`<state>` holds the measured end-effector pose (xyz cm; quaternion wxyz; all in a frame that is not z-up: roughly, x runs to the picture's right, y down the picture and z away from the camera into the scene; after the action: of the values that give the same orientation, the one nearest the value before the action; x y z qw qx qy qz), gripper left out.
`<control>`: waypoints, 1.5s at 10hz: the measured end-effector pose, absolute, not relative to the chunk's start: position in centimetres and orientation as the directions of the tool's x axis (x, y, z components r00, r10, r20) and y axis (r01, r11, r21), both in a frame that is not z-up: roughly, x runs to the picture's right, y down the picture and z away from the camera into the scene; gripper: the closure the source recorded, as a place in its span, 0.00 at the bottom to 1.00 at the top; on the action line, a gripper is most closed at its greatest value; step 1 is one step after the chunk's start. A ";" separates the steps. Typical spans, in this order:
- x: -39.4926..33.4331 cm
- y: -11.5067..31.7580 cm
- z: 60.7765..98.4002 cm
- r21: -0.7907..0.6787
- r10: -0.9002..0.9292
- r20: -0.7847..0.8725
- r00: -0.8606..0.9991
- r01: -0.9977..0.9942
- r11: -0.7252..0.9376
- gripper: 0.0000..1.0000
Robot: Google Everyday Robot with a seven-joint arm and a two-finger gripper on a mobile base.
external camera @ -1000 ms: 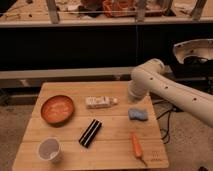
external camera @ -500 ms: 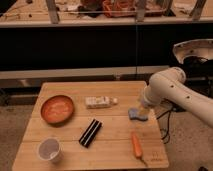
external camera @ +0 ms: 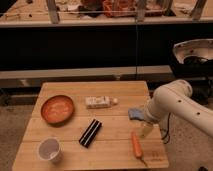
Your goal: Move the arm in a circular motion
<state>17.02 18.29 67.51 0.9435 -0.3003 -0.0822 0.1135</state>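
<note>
Camera view is showing the arm over the desk's right side, end effector (state I cannot tell) hovering near the carrot; I'm planning a smooth, level circle clearing it.

No text, label, brand or number can be read. Any print on the white bottle is not legible. Nothing is deciphered on the gripper, held well above the table, right side.
</note>
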 end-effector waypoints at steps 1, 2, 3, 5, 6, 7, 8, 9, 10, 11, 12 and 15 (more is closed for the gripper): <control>16.2 19.2 67.3 -0.596 0.250 0.089 0.964 -0.149 0.789 0.20; 14.8 19.8 67.2 -0.604 0.229 0.084 0.970 -0.133 0.786 0.20; 13.1 20.0 67.2 -0.607 0.206 0.081 0.975 -0.116 0.786 0.20; 9.9 20.0 67.4 -0.608 0.154 0.074 0.985 -0.078 0.790 0.20; 7.6 19.8 67.7 -0.608 0.117 0.079 0.990 -0.045 0.792 0.20; 5.6 19.5 67.9 -0.608 0.085 0.086 0.993 -0.015 0.794 0.20; 4.6 19.3 68.1 -0.609 0.070 0.091 0.993 0.000 0.793 0.20; 2.2 18.5 68.9 -0.606 0.030 0.110 0.994 0.042 0.795 0.20; 1.4 17.8 69.6 -0.605 0.004 0.113 0.994 0.066 0.794 0.20; 0.8 17.2 70.2 -0.604 -0.014 0.117 0.993 0.083 0.792 0.20; -0.5 16.2 71.0 -0.601 -0.034 0.133 0.990 0.108 0.792 0.20; -3.6 12.7 73.2 -0.588 -0.094 0.164 0.982 0.174 0.790 0.20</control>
<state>-3.59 12.65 73.18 0.9439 -0.3164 -0.0633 -0.0709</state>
